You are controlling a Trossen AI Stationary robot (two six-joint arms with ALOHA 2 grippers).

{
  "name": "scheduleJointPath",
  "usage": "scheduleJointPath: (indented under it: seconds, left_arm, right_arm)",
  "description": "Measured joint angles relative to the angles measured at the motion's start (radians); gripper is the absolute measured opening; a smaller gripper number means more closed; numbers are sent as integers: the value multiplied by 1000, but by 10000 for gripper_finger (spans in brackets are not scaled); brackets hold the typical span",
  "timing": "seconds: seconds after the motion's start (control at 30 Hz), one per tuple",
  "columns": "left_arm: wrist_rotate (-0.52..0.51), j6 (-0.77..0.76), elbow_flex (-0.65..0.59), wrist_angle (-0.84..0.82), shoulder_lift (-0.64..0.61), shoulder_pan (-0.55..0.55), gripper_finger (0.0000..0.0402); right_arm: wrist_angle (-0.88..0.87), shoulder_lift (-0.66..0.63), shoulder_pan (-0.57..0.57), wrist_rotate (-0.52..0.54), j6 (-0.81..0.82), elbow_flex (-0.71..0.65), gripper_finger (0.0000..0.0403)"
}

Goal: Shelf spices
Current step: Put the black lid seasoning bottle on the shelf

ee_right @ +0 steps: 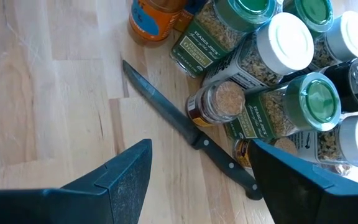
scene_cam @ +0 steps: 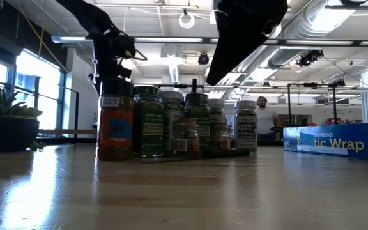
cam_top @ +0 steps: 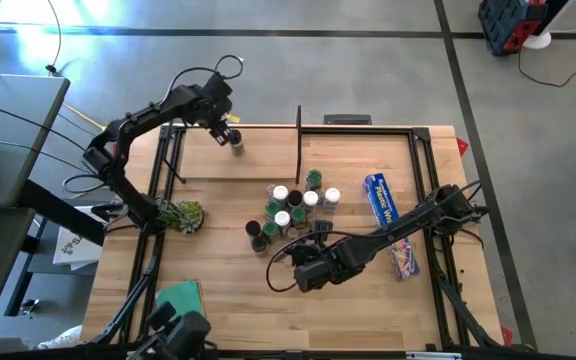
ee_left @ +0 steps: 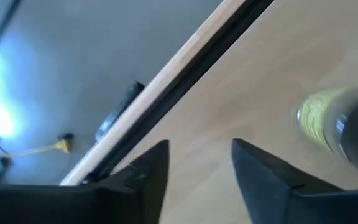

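Note:
A cluster of spices (cam_top: 293, 205), small jars with white, green and black caps, stands upright on the tabletop; the right wrist view (ee_right: 272, 56) and the low view (scene_cam: 177, 124) show it too. One more jar (cam_top: 236, 143) stands alone on the pale shelf plank (cam_top: 238, 168), which has a black upright rod (cam_top: 298, 140) at its right end. My left gripper (cam_top: 226, 127) hovers just beside this jar (ee_left: 337, 124), open (ee_left: 197, 152) with nothing between its fingers. My right gripper (cam_top: 313, 235) hangs open (ee_right: 201, 155) above the near side of the cluster, over a dark-handled knife (ee_right: 185, 127).
A long blue wrap box (cam_top: 381, 200) lies right of the jars. A potted plant (cam_top: 181, 215) stands at the left edge and a green object (cam_top: 178, 297) at the near left. A person (scene_cam: 265, 118) stands far behind the table.

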Motion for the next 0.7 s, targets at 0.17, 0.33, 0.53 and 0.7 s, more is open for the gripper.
scheduleJointPath:
  seconds: [0.17,0.33,0.53,0.7]
  left_arm:
    - [38,-46,0,33,47,-12,80]
    - [98,-48,0,41,56,-36,25]
    - [133,-58,0,61,51,-89,3]
    - [135,-78,0,75,51,-160,4]
  right_arm:
    - [0,0,-7,-3,-7,0,264]
    - [-4,0,-7,-3,-17,0,264]
    - [-3,0,-20,-3,-33,0,264]
    - [-2,0,-22,-6,-26,0,264]
